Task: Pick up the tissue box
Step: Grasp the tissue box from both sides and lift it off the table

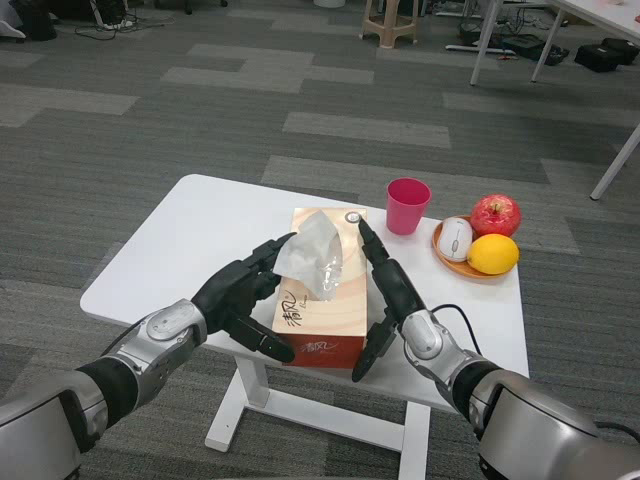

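Observation:
An orange tissue box (322,305) lies lengthwise in the middle of the white table (200,240), a white tissue (312,256) sticking up from its top. My left hand's fingertips and thumb press against the box's left side, fingers spread. On the opposite side my right hand (385,296) lies against the right face, fingers stretched along it. The box is squeezed between both hands; whether it is off the table cannot be told.
A pink cup (407,206) stands behind the box to the right. A wooden plate (452,262) at the right edge holds a red apple (495,215), a lemon (493,254) and a white computer mouse (455,239). A black cable (455,318) trails by my right wrist.

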